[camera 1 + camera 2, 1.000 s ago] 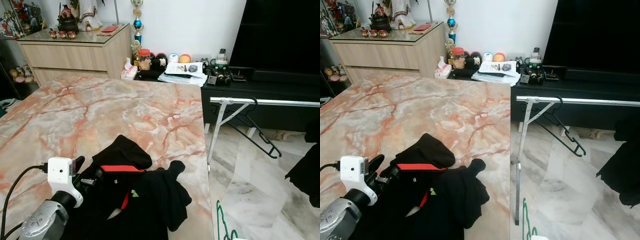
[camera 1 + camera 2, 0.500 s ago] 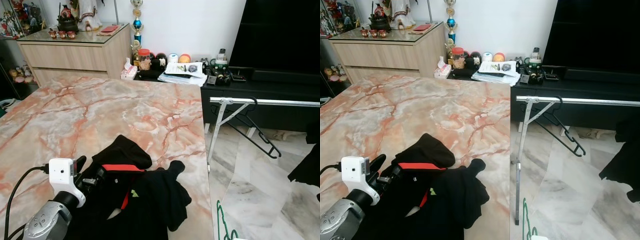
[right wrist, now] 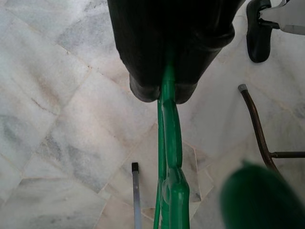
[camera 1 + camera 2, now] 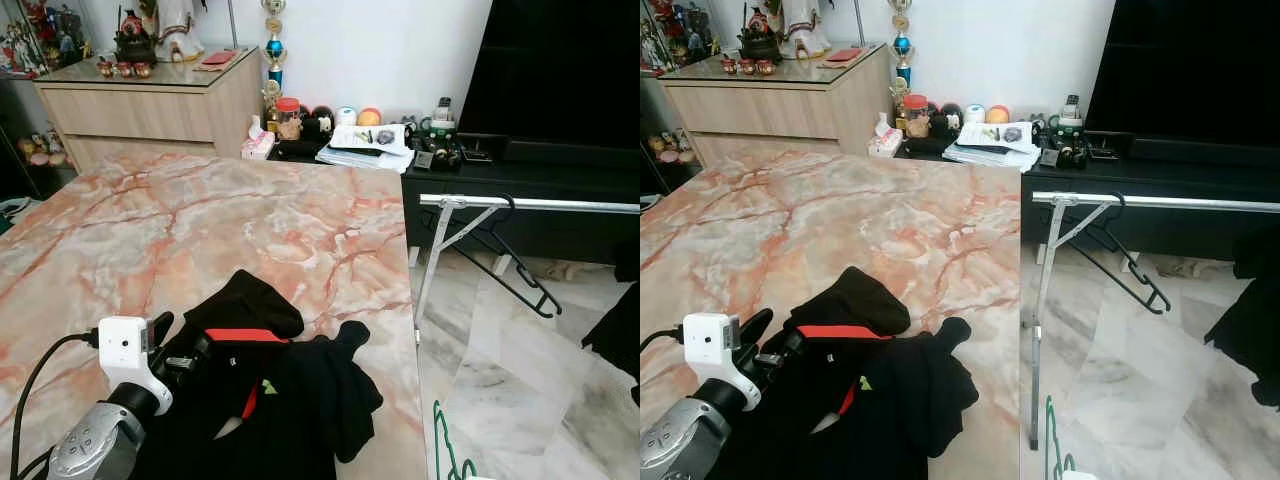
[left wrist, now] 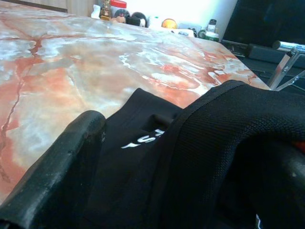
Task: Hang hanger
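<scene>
Change since earlier: almost nothing on my side — my left gripper [image 4: 160,345] sits on the black garment with the red stripe [image 4: 262,395] as it did a second ago; only the dark cloth at the far right edge [image 4: 612,335] has slid a little further out of the head view.
Left jaws: spread apart; one finger [image 5: 57,167] lies beside the fabric, the other is buried under the black knit. I judge it has no real hold on the cloth.
Right jaws: my right gripper [image 3: 167,88] has its two black fingers closed together on the thin green plastic hanger [image 3: 170,157], which pokes straight out beyond the tips over the pale marble floor tiles [image 3: 57,119].
Hanger position: low at my right side, its green tip just visible at the bottom of the head view [image 4: 446,462], beside the corner of the pink-veined marble table [image 4: 180,230] and well below the silver metal clothes rail [image 4: 540,205].
Rail: one black wire hanger [image 4: 510,255] is hung near its left end.
Risk: the grip is narrow — a fast swing up could twist the hanger in the fingers, I think.
Risk: lifting close to the table edge or the rail's slanted leg [image 4: 430,265] could snag the hook.
</scene>
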{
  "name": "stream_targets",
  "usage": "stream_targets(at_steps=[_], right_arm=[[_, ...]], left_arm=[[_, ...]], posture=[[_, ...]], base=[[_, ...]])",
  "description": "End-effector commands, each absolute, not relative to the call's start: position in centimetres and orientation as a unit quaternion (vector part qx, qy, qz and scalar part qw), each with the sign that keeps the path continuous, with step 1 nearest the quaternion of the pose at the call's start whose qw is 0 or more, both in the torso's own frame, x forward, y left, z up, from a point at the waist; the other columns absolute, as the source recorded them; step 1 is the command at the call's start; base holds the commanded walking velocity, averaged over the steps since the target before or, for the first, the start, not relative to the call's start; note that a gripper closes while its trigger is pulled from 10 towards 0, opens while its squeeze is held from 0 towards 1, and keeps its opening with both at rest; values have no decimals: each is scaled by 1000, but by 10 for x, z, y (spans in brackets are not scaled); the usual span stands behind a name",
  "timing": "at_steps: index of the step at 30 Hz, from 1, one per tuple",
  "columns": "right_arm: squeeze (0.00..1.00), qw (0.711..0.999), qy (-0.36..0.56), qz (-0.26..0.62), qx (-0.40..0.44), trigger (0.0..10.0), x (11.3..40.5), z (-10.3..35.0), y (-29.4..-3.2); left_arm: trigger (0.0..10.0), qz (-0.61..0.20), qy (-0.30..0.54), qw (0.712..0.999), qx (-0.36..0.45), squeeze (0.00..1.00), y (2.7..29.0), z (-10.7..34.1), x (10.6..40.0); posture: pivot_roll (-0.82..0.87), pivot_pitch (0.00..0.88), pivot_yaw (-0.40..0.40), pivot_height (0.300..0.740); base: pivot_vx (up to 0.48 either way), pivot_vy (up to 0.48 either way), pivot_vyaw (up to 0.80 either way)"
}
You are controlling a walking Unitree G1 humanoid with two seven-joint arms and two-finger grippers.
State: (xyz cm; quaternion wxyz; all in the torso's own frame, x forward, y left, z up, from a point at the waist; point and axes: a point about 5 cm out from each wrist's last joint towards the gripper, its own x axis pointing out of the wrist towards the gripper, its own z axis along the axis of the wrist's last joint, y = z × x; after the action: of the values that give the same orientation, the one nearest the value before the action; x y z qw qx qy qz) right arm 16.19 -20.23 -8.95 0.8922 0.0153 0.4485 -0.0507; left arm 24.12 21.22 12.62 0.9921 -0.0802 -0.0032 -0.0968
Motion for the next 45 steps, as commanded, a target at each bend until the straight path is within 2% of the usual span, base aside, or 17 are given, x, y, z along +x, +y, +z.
stream_targets(at_steps=[1,45], right_arm=[[0,893,447,-52,17,10000,163,-89,-201],[0,895,442,-50,14,10000,166,-88,-200]], left_arm=[[10000,-97,-17,992,-79,0,215,133,240],[10000,-106,-16,991,-77,0,212,131,238]], posture=[[161,26,-2,740],[163,12,-4,740]], base=[[0,0,0],[-279,0,0]])
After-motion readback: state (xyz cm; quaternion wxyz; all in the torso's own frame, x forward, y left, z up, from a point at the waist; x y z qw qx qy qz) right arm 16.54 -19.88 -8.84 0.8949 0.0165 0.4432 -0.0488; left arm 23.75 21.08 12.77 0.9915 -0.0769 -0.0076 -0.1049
